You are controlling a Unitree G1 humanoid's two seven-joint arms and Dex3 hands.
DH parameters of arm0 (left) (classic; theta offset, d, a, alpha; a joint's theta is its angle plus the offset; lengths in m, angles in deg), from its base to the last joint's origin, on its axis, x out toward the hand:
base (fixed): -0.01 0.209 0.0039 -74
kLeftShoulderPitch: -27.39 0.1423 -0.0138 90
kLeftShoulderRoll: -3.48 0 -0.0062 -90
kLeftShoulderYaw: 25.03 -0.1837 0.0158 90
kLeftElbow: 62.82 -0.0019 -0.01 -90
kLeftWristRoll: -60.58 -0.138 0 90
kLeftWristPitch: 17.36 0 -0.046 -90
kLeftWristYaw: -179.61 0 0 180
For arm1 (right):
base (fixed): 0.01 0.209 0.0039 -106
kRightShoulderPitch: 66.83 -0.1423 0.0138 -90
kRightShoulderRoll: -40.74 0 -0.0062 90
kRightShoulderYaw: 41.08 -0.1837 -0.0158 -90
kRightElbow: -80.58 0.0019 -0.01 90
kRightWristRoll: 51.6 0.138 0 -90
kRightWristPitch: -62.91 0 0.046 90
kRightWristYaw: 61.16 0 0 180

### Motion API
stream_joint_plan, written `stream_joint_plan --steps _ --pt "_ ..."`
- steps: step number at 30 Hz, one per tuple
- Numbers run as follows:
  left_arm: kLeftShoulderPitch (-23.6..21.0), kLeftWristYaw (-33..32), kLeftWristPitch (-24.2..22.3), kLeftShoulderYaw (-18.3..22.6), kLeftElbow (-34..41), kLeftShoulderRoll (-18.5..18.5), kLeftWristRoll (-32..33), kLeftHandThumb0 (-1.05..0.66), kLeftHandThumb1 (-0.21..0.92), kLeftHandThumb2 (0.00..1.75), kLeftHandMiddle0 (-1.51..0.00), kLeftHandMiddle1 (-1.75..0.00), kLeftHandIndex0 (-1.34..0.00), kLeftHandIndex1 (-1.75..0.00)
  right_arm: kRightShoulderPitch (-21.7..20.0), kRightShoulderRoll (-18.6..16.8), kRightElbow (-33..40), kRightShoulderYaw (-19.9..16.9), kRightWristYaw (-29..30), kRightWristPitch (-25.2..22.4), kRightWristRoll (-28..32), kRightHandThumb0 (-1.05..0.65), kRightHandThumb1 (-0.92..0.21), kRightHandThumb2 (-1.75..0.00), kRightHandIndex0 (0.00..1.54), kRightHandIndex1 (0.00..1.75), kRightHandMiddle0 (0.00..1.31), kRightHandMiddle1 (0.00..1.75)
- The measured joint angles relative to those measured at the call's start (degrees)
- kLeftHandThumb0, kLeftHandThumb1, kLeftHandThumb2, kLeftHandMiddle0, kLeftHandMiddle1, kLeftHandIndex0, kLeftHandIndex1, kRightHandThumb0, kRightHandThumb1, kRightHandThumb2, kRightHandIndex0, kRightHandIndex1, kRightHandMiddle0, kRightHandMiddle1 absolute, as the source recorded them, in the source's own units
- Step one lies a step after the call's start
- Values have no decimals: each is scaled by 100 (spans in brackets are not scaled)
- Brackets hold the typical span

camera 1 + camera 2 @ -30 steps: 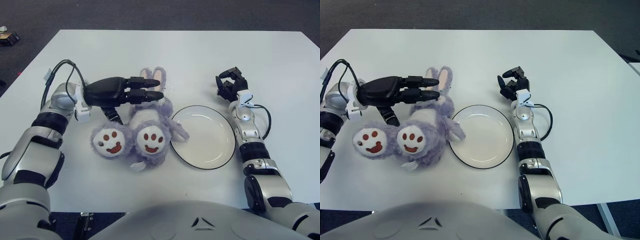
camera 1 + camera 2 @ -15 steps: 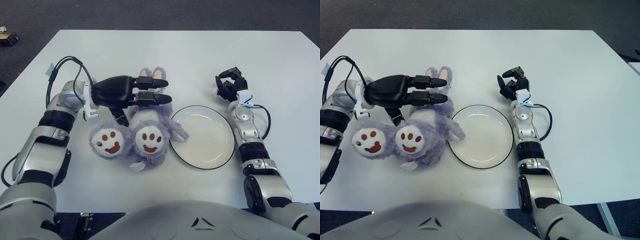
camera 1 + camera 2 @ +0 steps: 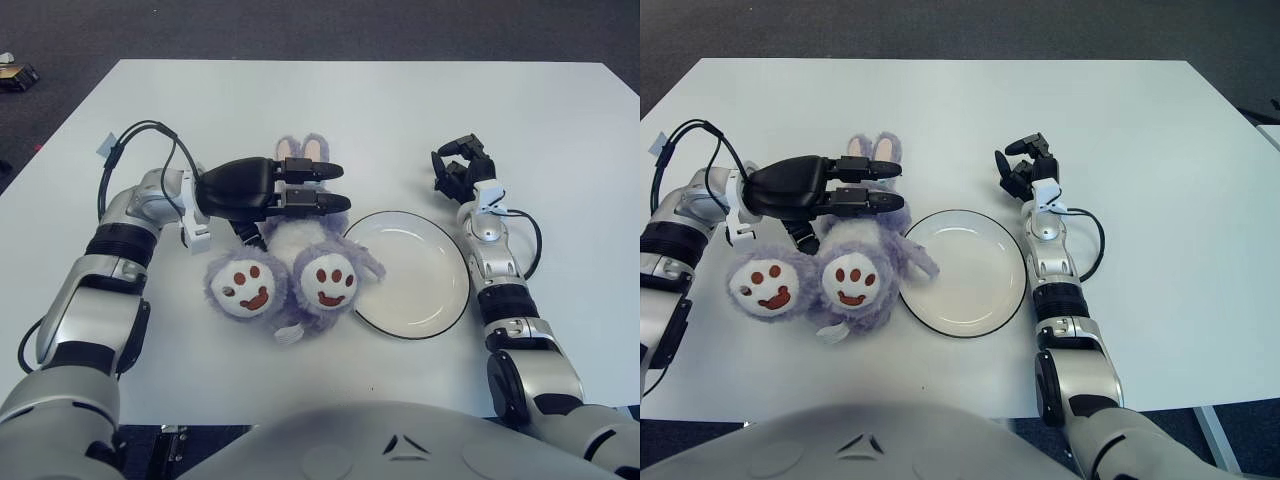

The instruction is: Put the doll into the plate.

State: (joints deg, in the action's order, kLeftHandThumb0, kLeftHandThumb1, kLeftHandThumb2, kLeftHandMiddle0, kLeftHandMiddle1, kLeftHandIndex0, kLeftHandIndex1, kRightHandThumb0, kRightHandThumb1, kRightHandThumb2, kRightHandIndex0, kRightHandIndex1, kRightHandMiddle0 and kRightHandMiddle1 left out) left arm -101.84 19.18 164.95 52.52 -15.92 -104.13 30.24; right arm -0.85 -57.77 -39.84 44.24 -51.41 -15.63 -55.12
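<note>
White table [image 3: 300,110]: one doll [image 3: 295,265], one plate [image 3: 425,275], two hands.

White table [image 3: 380,110] on dark floor [image 3: 300,25]

The tabletop fills most of the view — grey carpet-like flooring surrounds it, with a small object [image 3: 18,74] lying at far left.

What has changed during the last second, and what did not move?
The left hand, over the doll, moved right toward the plate, and the doll went with it: its edge now overlaps the plate's left rim. Whether the fingers actually grip it I cannot tell. The plate did not move. The right hand, beyond the plate on the table, stayed where it was.
</note>
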Motion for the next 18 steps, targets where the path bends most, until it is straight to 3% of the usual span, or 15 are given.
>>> stream_joint_plan --steps 11,18 --pt "-115 -972 1 129 446 -70 -1738 -47 92 7 -45 -10 -30 -5 0 -3 15 -11 2 0 1 -37 -84 -49 87 173 41 158" --pt "-341 -1436 4 52 744 -180 -2563 -38 92 8 -57 -17 -47 -12 0 -4 19 -25 5 0 3 -37 -84 -49 86 173 41 158"
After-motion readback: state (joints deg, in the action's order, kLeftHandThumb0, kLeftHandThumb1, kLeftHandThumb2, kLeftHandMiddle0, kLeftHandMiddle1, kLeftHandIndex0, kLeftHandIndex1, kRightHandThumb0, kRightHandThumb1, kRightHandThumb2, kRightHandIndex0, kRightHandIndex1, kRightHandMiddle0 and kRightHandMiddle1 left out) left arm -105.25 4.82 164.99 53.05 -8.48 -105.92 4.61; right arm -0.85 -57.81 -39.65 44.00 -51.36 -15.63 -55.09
